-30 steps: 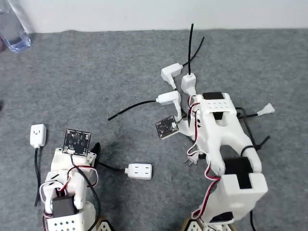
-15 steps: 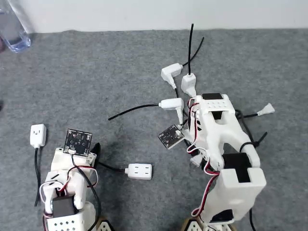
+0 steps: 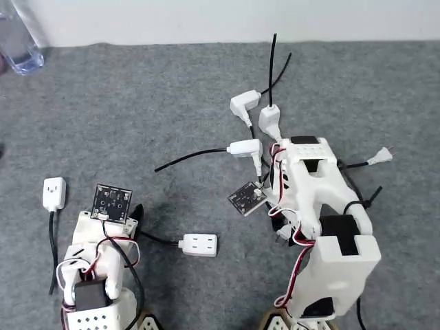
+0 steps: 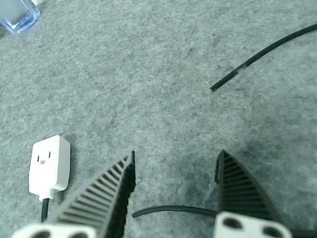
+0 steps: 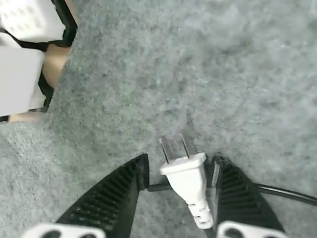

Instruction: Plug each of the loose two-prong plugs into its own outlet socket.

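A white two-prong plug lies on the grey carpet between the fingers of my right gripper. The gripper is open; one finger touches the plug and the other stands a little apart. In the high view this plug peeks out beneath the right arm. Three more white plugs lie just beyond that arm, and another lies to its right. My left gripper is open over bare carpet, with a single outlet socket beside it. A triple outlet socket lies between the arms.
A black cable runs across the carpet between the left fingers, and a loose black cable end lies farther out. A clear bottle stands at the far left corner. Black cords tangle around the right arm.
The right arm has moved slightly, and the plug beneath it has shifted with it. The nearest plug beyond the arm has slid slightly. The left arm has stayed still.
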You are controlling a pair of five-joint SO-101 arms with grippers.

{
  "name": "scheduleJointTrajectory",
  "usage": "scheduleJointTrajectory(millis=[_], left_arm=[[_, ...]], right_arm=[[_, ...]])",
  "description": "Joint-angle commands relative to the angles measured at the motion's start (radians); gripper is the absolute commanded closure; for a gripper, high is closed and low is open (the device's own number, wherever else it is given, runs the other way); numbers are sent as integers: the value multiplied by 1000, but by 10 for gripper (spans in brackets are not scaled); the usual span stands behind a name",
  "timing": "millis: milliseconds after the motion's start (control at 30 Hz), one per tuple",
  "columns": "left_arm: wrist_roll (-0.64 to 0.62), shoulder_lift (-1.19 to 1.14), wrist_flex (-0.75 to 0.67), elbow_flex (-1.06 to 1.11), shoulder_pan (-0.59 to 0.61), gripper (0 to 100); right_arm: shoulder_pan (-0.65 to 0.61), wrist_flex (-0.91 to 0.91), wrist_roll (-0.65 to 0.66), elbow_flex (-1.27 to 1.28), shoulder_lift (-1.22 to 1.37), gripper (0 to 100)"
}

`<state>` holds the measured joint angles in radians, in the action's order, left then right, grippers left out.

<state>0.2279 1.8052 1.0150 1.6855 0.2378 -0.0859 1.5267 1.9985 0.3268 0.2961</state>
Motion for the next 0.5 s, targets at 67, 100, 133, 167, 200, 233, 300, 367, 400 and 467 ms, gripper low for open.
scheduleJointTrajectory(millis=[67, 100, 133, 167, 200, 233, 300, 367, 400, 467], left_arm=[[6, 9, -8, -2, -9, 750], [6, 9, -8, -2, -9, 750], [6, 9, -8, -2, -9, 750], [6, 9, -8, -2, -9, 750], [6, 9, -8, -2, -9, 750], [6, 9, -8, -2, -9, 750], [6, 9, -8, -2, -9, 750], [6, 9, -8, -2, -9, 750], [6, 9, -8, -2, -9, 750], [6, 9, -8, -2, -9, 750]], right_arm=[[50, -81, 5, -21, 10, 780], [64, -96, 6, -21, 10, 780], [76, -108, 21, -26, 10, 780], [88, -111, 43, -32, 10, 780], [102, -107, 60, -38, 12, 780], [110, -105, 75, -40, 12, 780], [114, -104, 86, -41, 12, 783], [114, -105, 84, -41, 12, 783], [114, -107, 84, -41, 12, 790], [113, -108, 84, -40, 12, 844]])
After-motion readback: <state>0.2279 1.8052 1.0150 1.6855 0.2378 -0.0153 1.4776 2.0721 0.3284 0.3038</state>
